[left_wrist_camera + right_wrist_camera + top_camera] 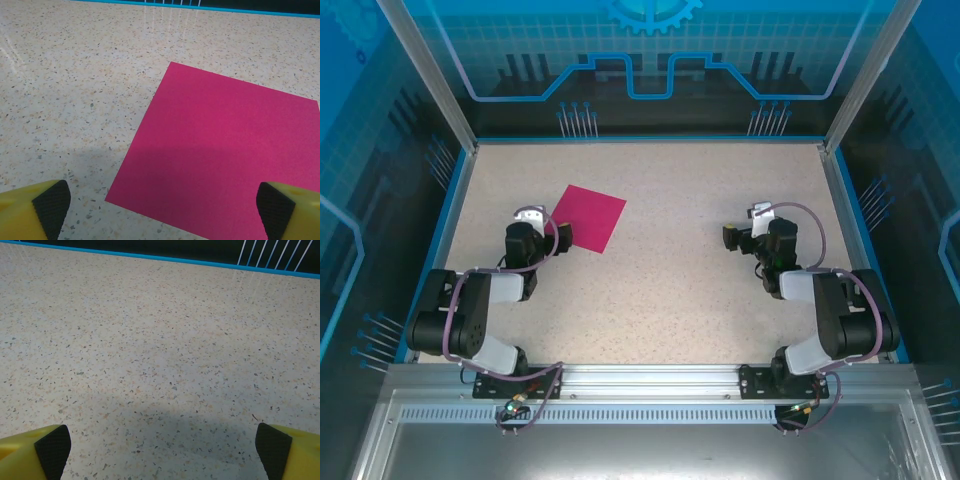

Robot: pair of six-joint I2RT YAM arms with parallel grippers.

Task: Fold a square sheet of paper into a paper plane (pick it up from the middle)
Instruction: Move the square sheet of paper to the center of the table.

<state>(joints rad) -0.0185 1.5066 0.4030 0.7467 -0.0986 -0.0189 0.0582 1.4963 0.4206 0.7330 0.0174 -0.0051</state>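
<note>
The square sheet of paper [587, 218] is magenta-pink and lies flat and unfolded on the speckled table, left of centre. My left gripper [542, 226] stands open just at the sheet's near-left edge. In the left wrist view the sheet [225, 150] spreads ahead and to the right, and the gripper [162, 212] has its near corner between the wide-apart yellow fingertips [42, 207]. My right gripper [742, 232] is open on the right side of the table, far from the paper; the right wrist view has bare tabletop between its fingertips [47, 450].
A speckled tabletop [670, 280] with a blue rim [650, 139] runs around the work area. Aluminium posts [425, 70] and blue panels enclose the sides and back. A metal rail [650, 378] carries the arm bases at the near edge.
</note>
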